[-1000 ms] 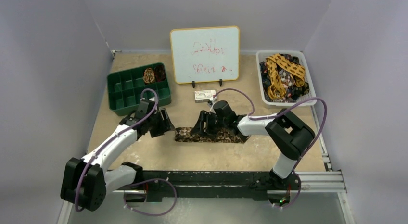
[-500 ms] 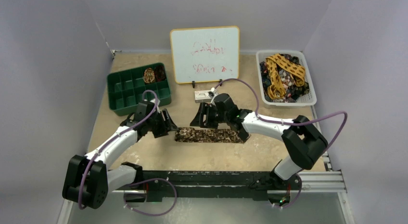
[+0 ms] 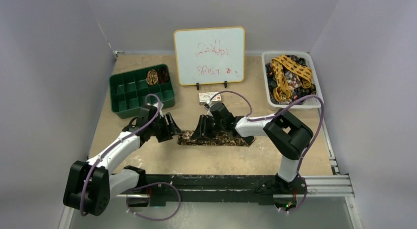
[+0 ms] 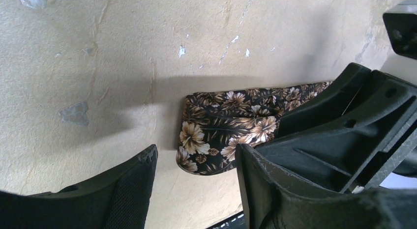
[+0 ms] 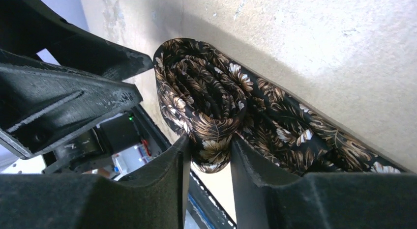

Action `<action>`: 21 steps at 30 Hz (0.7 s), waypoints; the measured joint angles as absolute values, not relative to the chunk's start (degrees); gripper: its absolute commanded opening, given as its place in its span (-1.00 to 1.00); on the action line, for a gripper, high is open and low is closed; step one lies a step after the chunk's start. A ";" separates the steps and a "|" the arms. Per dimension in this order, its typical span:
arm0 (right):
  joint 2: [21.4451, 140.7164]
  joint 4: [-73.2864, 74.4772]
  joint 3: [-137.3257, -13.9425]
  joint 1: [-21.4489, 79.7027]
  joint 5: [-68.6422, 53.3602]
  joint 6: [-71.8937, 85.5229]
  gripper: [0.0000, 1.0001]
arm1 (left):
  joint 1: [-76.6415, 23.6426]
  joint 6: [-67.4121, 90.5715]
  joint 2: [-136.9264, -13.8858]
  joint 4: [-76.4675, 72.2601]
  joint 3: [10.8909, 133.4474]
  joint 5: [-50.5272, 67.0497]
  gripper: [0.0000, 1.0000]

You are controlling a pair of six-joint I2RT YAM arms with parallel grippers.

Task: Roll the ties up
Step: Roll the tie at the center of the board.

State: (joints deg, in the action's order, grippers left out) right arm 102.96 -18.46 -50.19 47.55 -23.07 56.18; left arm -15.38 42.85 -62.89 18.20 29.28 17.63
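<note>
One of the ties [image 3: 228, 139], dark with a brown flower print, lies flat across the middle of the table. Its left end [image 5: 206, 99] is wound into a loose coil. My right gripper [image 5: 210, 150] is shut on that coil, a finger pressing the fabric from each side. My left gripper [image 4: 194, 162] stands open just left of the tie's end [image 4: 216, 126], its fingers [image 4: 140, 165] apart and holding nothing. In the top view both grippers, left [image 3: 169, 128] and right [image 3: 202, 133], meet at the tie's left part.
A green compartment tray [image 3: 129, 94] at the back left holds two coiled ties [image 3: 153, 76]. A white basket [image 3: 265, 79] at the back right is full of loose ties [image 3: 290, 71]. A whiteboard [image 3: 209, 54] and a small box [image 3: 206, 96] stand behind the work spot.
My right gripper, lifted off behind the tie half a second ago, has come back down onto its left part and closed on the coil. The left gripper edged slightly right.
</note>
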 measured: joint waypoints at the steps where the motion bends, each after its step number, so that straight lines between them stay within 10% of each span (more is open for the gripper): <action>1: 103.61 -19.70 -50.09 47.55 -23.90 56.73 -0.31 | -15.38 42.87 -62.87 17.96 29.02 17.82 0.16; 21: 108.42 -31.35 -45.47 46.04 -28.84 64.16 -0.31 | -8.14 46.98 -57.04 5.15 18.39 30.26 0.18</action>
